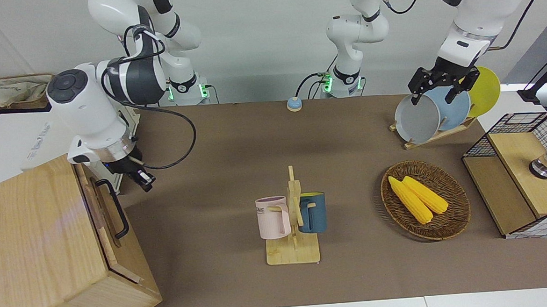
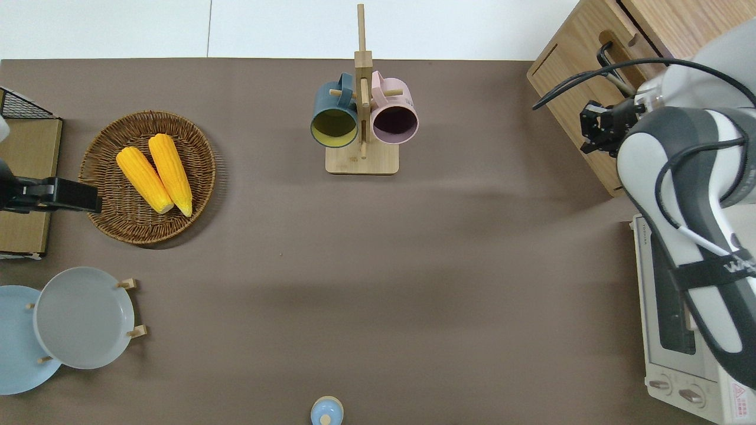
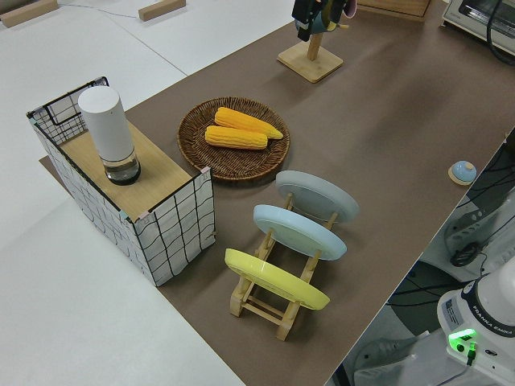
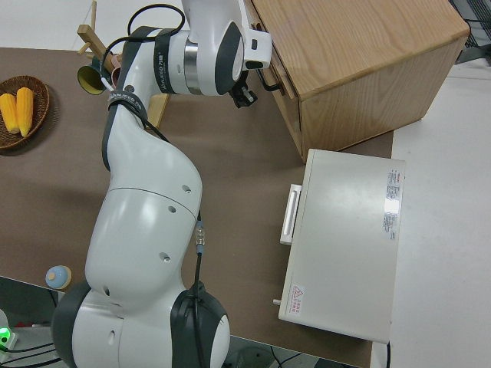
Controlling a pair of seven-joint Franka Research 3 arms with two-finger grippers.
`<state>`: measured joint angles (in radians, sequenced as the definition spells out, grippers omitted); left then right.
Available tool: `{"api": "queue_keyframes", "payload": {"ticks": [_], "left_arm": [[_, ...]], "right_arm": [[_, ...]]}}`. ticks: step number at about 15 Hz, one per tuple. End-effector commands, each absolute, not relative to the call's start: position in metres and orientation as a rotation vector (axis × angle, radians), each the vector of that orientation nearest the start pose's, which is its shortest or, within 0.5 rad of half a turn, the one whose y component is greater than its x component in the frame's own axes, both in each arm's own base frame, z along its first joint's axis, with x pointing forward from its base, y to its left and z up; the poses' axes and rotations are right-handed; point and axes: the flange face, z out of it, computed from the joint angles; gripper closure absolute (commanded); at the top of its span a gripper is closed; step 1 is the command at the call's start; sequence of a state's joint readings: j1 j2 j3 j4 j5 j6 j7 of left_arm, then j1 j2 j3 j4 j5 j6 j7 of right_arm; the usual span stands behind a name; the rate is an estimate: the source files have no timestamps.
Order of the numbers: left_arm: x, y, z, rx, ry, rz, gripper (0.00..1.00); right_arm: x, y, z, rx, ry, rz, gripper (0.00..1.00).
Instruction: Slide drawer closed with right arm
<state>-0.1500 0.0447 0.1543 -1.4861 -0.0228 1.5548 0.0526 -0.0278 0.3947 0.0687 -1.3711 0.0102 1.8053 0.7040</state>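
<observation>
Cabinet (image 1: 39, 245) is the landmark: big light-wood box at the right arm's end of the table (image 1: 236, 165), farther from the robots than the white toaster oven (image 2: 679, 330).

Drawer (image 1: 99, 214) sits in the cabinet's front face, at the top. Wide, shallow, light wood, black loop handle (image 1: 115, 208) on its front panel. Its long axis runs along the cabinet front, so travel is square to that, into the box. It looks nearly home: in the front view the panel stands only slightly proud of the cabinet face, with a thin seam showing along its edge. My read is that a short push is left, if any.

Right tool (image 1: 140, 177) is in front of the cabinet, level with the drawer and near the handle's end closer to the robots. The overhead view puts it just beside the cabinet face (image 2: 599, 127). Whether it touches the panel or handle I cannot tell. Its fingers are together; nothing visibly clamped.

Key relation: drawer front lies from the tool toward the cabinet body, so the push goes straight into that face. The right arm is the near one by far.

Left arm is parked, its tool (image 1: 443, 86) spread apart and holding nothing.
</observation>
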Motion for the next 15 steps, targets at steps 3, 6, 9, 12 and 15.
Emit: {"api": "queue_keyframes", "payload": {"ticks": [3,6,9,12,15], "left_arm": [[0.571,-0.002,0.641,-3.139,0.088,-0.052,0.0],[0.571,-0.002,0.641,-3.139,0.088,-0.052,0.0],[0.571,-0.002,0.641,-3.139,0.088,-0.052,0.0],[0.571,-0.002,0.641,-3.139,0.088,-0.052,0.0],[0.571,-0.002,0.641,-3.139,0.088,-0.052,0.0]], "right_arm": [[0.658,0.09,0.513,-3.087,0.805,0.016,1.0],[0.632,0.108,0.539,-3.155,0.567,0.05,1.0],[0.605,0.099,0.573,-3.196,0.219,0.056,1.0],[0.589,0.073,0.595,-3.186,0.07,0.036,1.0],[0.584,0.066,0.604,-3.144,0.027,0.024,1.0]]}}
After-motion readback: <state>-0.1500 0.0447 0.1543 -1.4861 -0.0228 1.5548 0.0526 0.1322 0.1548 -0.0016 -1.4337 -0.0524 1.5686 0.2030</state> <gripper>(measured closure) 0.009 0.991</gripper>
